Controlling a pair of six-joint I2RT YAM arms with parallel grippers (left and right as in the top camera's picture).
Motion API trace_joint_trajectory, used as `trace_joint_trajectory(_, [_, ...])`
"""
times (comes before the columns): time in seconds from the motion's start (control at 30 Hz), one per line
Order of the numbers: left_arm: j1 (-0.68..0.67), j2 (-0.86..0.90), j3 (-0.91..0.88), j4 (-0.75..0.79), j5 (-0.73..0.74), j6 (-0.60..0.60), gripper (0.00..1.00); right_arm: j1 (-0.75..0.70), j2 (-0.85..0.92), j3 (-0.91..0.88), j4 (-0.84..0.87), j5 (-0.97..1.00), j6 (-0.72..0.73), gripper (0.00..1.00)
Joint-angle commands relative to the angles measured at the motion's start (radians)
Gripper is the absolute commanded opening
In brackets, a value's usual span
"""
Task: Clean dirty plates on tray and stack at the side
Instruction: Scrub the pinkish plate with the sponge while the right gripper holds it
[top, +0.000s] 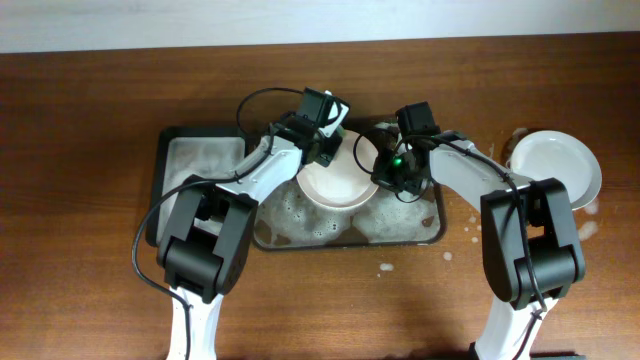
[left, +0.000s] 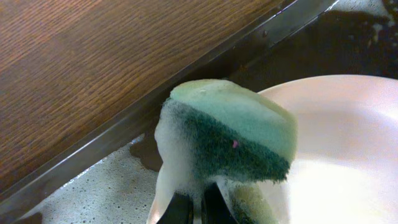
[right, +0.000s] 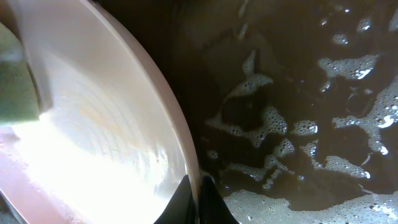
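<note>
A white plate (top: 335, 182) is in the soapy dark tray (top: 420, 232). My right gripper (top: 384, 172) is shut on this plate's right rim; the right wrist view shows its fingers (right: 198, 200) pinching the rim of the plate (right: 93, 124). My left gripper (top: 330, 128) is shut on a foamy green sponge (left: 236, 130) at the plate's far edge; its fingers (left: 193, 211) clamp the sponge's underside over the plate (left: 348, 162). The sponge's corner shows in the right wrist view (right: 12, 81). Another white plate (top: 555, 165) sits on the table at the right. A third plate is not visible.
A narrower dark tray (top: 165, 180) with foam lies against the big tray's left side. Suds and brown water cover the tray floor (right: 298, 124). The tray's far rim (left: 186, 68) runs just behind the sponge. Foam spots lie on the wooden table (top: 385, 268).
</note>
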Motion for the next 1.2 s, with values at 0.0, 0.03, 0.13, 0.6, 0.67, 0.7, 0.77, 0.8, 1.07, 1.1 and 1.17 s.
trace_joint_trajectory(0.0, [0.041,0.077,-0.023,-0.042,-0.089,0.0,0.0,0.005,0.007,-0.019,-0.012,0.064,-0.01,0.04])
trace_joint_trajectory(0.03, [0.04,0.076,-0.023,-0.048,-0.136,-0.005,0.0,0.005,0.007,-0.019,-0.011,0.064,-0.01,0.04])
trace_joint_trajectory(0.13, [0.033,0.07,0.025,-0.124,-0.285,-0.006,0.0,0.005,0.007,-0.019,-0.011,0.064,-0.01,0.04])
trace_joint_trajectory(0.6, [0.018,0.072,0.535,-0.888,0.017,-0.456,0.0,0.005,0.007,-0.019,-0.011,0.065,-0.01,0.04])
trace_joint_trajectory(0.67, [0.012,0.083,0.506,-0.861,0.08,-0.5,0.0,0.005,0.007,-0.019,-0.011,0.065,-0.01,0.04])
trace_joint_trajectory(0.7, [0.002,0.096,0.483,-0.834,0.08,-0.517,0.0,0.005,0.007,-0.019,-0.011,0.065,-0.01,0.04])
trace_joint_trajectory(0.77, [-0.018,0.129,0.44,-0.78,0.081,-0.517,0.01,0.005,0.007,-0.019,-0.011,0.065,-0.01,0.04])
trace_joint_trajectory(0.8, [-0.025,0.147,0.431,-0.763,0.08,-0.516,0.01,0.005,0.007,-0.019,-0.011,0.065,-0.01,0.04])
trace_joint_trajectory(1.07, [-0.016,0.227,0.428,-0.732,0.115,-0.515,0.01,0.005,0.007,-0.019,-0.011,0.065,-0.025,0.04])
trace_joint_trajectory(1.1, [0.003,0.228,0.428,-0.739,0.109,-0.515,0.01,0.005,0.007,-0.019,-0.011,0.064,-0.025,0.04])
trace_joint_trajectory(1.17, [0.045,0.228,0.428,-0.752,0.025,-0.515,0.0,0.005,0.007,-0.019,-0.011,0.064,-0.025,0.04])
